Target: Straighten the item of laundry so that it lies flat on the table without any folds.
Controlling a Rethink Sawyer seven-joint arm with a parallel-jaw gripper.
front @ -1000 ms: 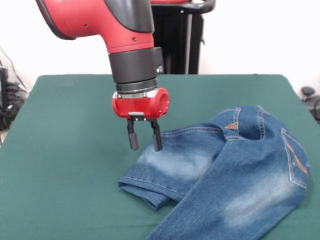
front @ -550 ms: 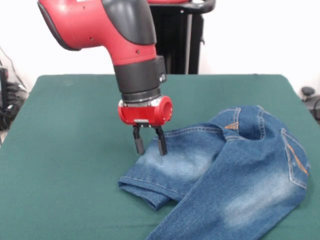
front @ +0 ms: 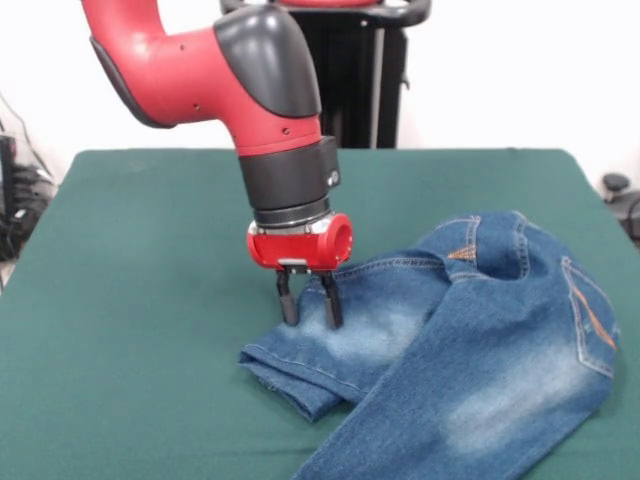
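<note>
While the claw [front: 309, 311] stands on the pale faded patch of one leg of the jeans [front: 470, 370], its black fingers are spread fully apart with denim between the tips, nothing yet pinched. That leg runs from the claw down to a hemmed cuff just below it and up to the waist at the picture's right. Its mate crosses over it toward the near edge. Soft blue denim, orange stitching, back pocket showing; mostly on the right half of the green bench [front: 130, 330].
</note>
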